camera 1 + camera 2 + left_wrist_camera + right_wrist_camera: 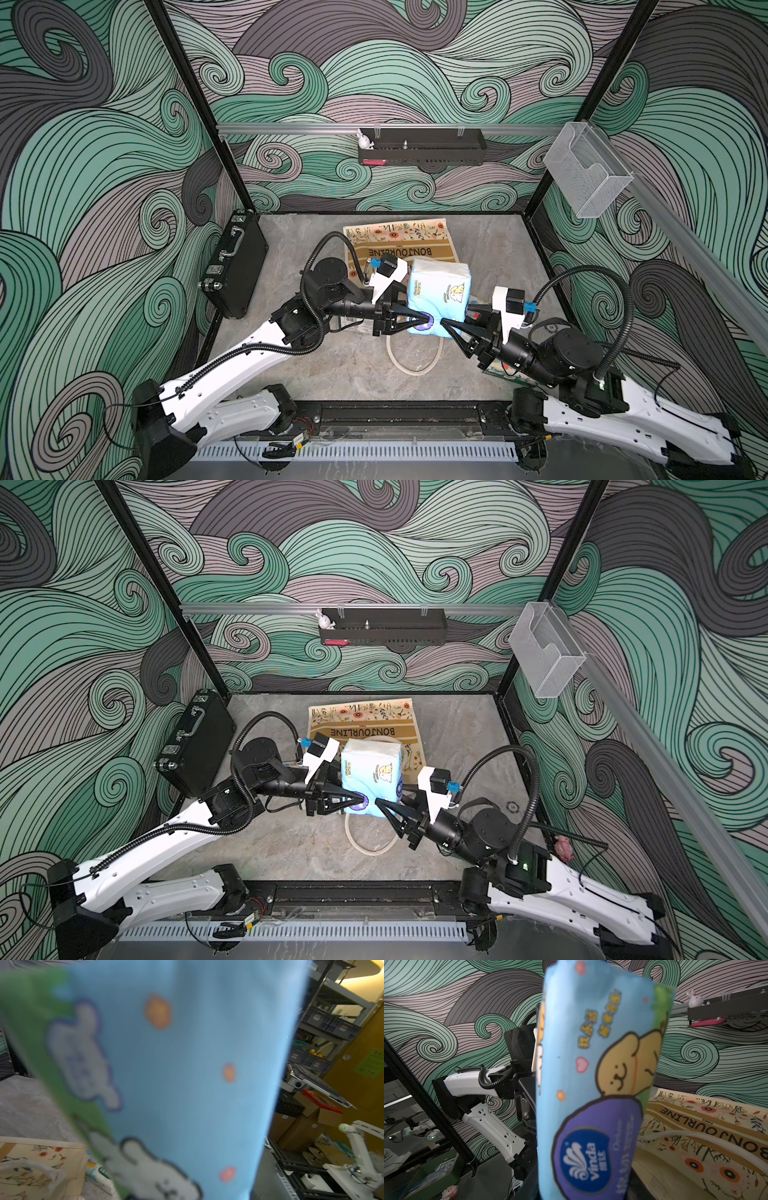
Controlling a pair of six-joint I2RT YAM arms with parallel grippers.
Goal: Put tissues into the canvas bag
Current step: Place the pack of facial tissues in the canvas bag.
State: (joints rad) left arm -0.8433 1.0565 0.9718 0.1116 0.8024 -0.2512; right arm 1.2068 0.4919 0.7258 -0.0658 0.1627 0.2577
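A light blue cartoon-printed tissues pack (440, 291) (372, 775) hangs upright over the near end of the canvas bag (399, 245) (361, 723). The bag lies flat on the table, cream with orange flowers and a tan lettered band. My left gripper (429, 319) (362, 800) pinches the pack's lower purple corner from the left. My right gripper (444, 323) (378, 802) pinches the same lower edge from the right. The pack (187, 1064) (602, 1084) stands large in both wrist views and hides the jaws there. The bag (716, 1126) shows behind it.
A black briefcase (237, 266) leans at the left wall. The bag's handle loop (415, 365) lies on the table below the pack. Another pack (353, 326) lies under my left arm, a green one (505, 370) under my right. A black shelf (419, 147) hangs on the back rail.
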